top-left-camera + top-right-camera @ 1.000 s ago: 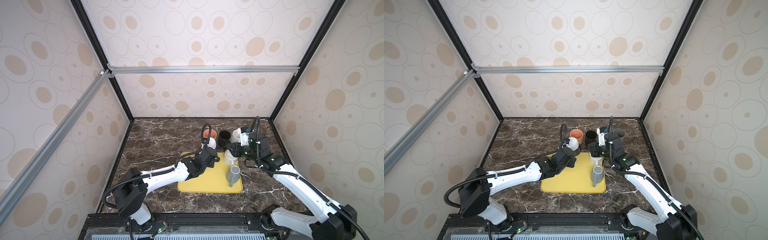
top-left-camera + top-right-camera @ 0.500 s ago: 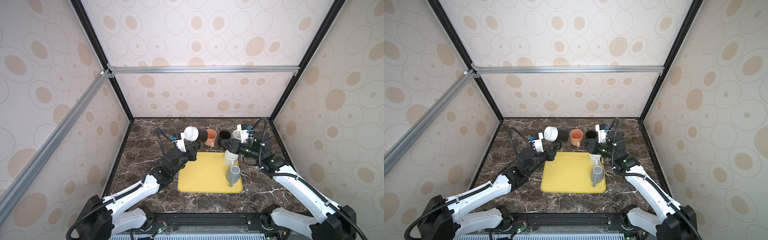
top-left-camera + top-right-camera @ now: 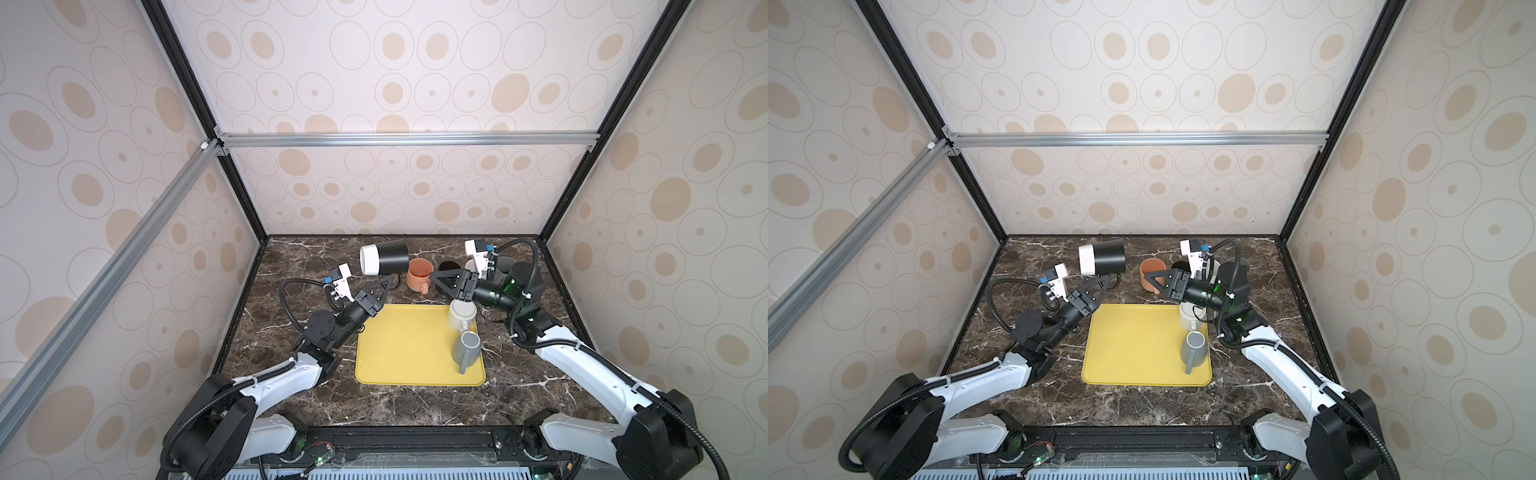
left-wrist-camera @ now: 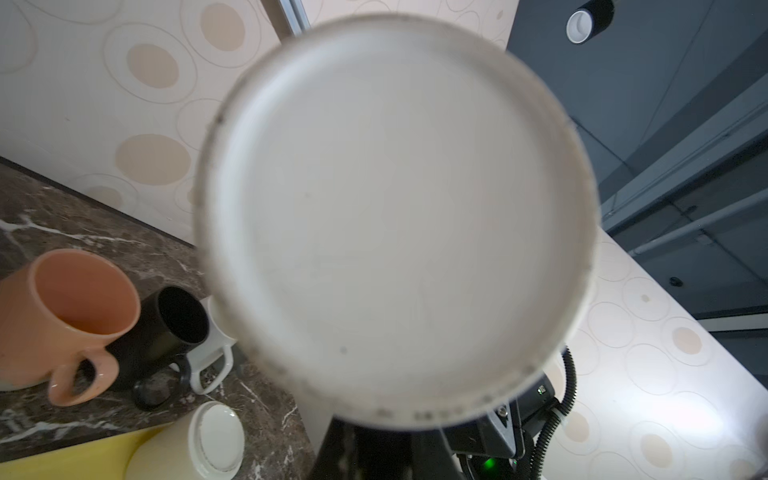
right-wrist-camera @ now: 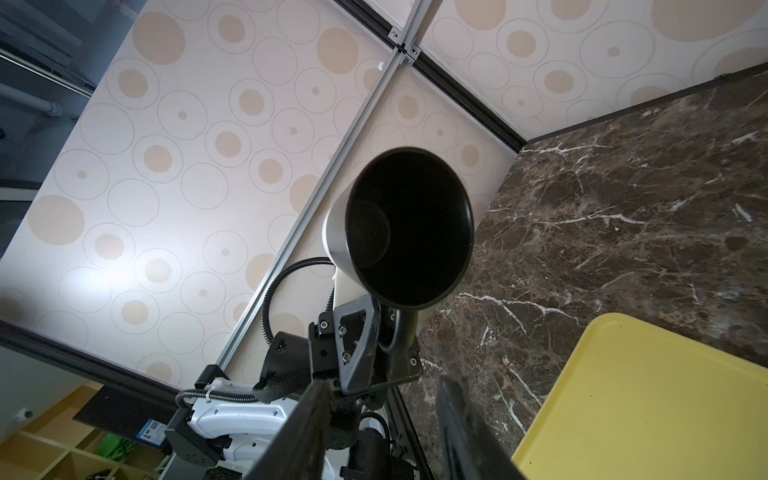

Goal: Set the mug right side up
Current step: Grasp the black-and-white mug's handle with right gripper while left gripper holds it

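The left claw (image 3: 386, 285) is clamped on the handle of the mug (image 3: 384, 257), holding it sideways in the air near mid-frame in both top views. Its white base faces frame-left, its black body and dark mouth frame-right. The right claw (image 3: 436, 280) stands parted, empty, nearby above the desk (image 3: 291, 266).

Pair of arms in glossy white shell links (image 3: 274, 380) between matte black cylindrical joints (image 3: 224, 432); ribbed black corrugated cable (image 3: 283, 301) looped at each wrist; white box-shaped camera mounts (image 3: 340, 282) with blue connectors; black, triangular-framed left gripper (image 3: 387, 284) and right gripper (image 3: 435, 279); small silver screw heads (image 5: 344, 331) on black bracket plates; green status light (image 3: 510, 286) on the right forearm.
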`<state>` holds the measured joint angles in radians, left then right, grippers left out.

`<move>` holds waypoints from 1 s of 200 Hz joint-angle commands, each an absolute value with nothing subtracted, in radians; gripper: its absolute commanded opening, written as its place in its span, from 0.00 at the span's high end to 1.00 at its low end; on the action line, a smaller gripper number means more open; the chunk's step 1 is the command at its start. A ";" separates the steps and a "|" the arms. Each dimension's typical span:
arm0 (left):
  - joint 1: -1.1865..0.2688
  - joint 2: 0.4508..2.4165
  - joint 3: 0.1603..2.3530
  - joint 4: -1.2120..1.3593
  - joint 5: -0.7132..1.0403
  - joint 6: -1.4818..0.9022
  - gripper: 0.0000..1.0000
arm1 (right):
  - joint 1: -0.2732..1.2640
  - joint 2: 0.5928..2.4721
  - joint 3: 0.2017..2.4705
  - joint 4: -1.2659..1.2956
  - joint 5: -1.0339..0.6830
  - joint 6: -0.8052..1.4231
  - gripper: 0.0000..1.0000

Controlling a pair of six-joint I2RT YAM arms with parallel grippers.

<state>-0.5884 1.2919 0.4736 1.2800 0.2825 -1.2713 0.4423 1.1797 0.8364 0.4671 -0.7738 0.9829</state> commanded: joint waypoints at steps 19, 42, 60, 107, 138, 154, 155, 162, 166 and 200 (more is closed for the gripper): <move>-0.601 1.359 0.522 1.632 0.334 -1.390 1.00 | 0.482 1.164 0.861 0.410 -0.773 0.936 0.59; -0.618 1.368 0.532 1.632 0.335 -1.384 1.00 | 0.508 1.177 0.878 0.371 -0.756 0.901 0.59; -0.633 1.370 0.538 1.627 0.333 -1.375 1.00 | 0.526 1.194 0.891 0.361 -0.749 0.882 0.59; -0.677 1.382 0.544 1.645 0.315 -1.348 1.00 | 0.537 1.236 0.912 0.395 -0.745 0.894 0.61; -0.711 1.418 0.564 1.667 0.315 -1.348 1.00 | 0.546 1.250 0.924 0.420 -0.750 0.894 0.62; -0.726 1.437 0.573 1.681 0.317 -1.351 1.00 | 0.555 1.255 0.932 0.412 -0.750 0.890 0.62; -0.726 1.440 0.574 1.683 0.317 -1.352 1.00 | 0.554 1.255 0.932 0.411 -0.750 0.891 0.62; -0.730 1.448 0.577 1.694 0.316 -1.355 1.00 | 0.555 1.256 0.932 0.416 -0.747 0.894 0.63; -0.734 1.453 0.580 1.698 0.315 -1.357 1.00 | 0.557 1.256 0.930 0.420 -0.747 0.898 0.63; -0.743 1.480 0.584 1.741 0.307 -1.376 1.00 | 0.563 1.241 0.931 0.434 -0.736 0.910 0.71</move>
